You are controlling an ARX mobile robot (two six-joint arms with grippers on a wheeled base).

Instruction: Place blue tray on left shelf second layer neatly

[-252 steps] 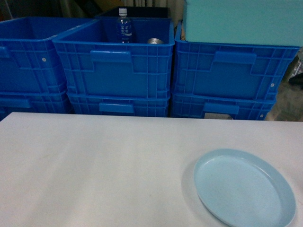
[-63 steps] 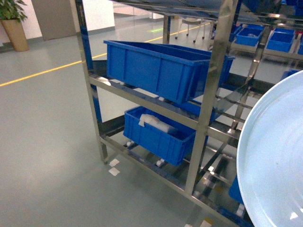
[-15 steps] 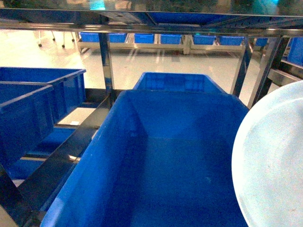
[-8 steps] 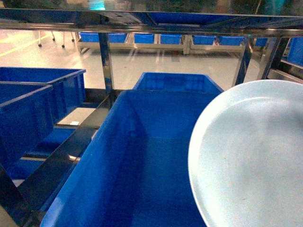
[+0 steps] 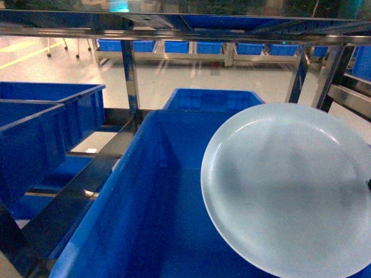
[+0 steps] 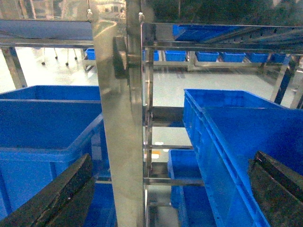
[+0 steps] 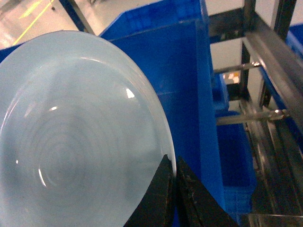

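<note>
Blue tray (image 5: 287,188): right of head frame, tilted over a blue crate (image 5: 156,231).
Right end effector (image 7: 174,176): clenched on the tray's rim.
Left end effector (image 6: 165,194): released, empty, beside a steel post (image 6: 118,118).

The left wrist-mounted view faced a shiny stainless-steel rack post (image 6: 122,118), square in section and mirror-like, which stood upright just left of centre. A deep dark-blue plastic crate (image 6: 47,127) sat to the left of the post. A second deep dark-blue plastic crate (image 6: 246,142) sat to the right, with a smaller blue crate (image 6: 187,189) on the tier below it. The left gripper (image 6: 165,198) showed only as two dark fingers (image 6: 57,198) at the lower corners, set wide apart with nothing between them. More blue bins (image 6: 222,56) stood in the background across a pale floor (image 6: 189,82).
</note>
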